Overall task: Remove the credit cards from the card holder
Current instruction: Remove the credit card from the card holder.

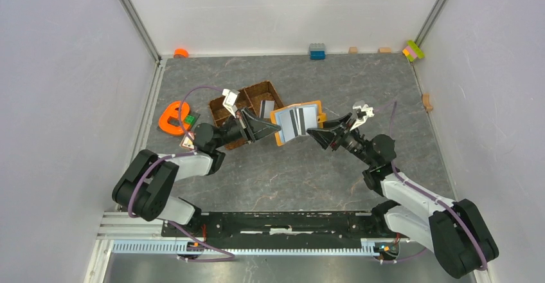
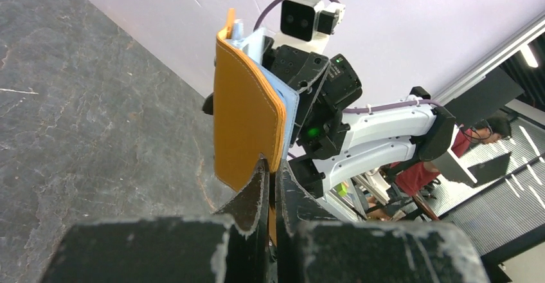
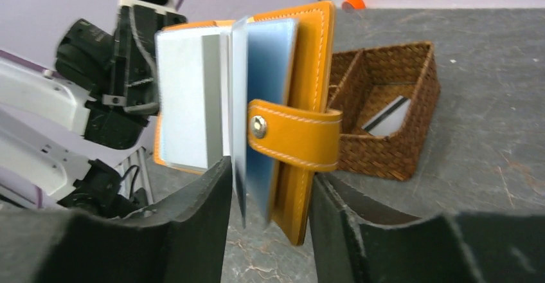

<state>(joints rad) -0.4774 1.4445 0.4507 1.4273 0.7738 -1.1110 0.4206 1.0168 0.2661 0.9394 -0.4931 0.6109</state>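
- Left gripper: clamped on the lower edge of the card holder, holding it upright in the air so its pages face the other arm.
- Right gripper: jaws parted astride the open pages, gripping nothing, aligned on the sleeved credit cards.
- Woven tray, behind: a loose card lies inside.

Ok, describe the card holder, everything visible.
The card holder is an orange-tan, leather-looking folding wallet with pale stitching, a snap tab and pale blue-grey sleeves showing a striped card. It is held off the table, open, the left gripper shut on one edge; the right gripper straddles the opposite side, grip unclear.
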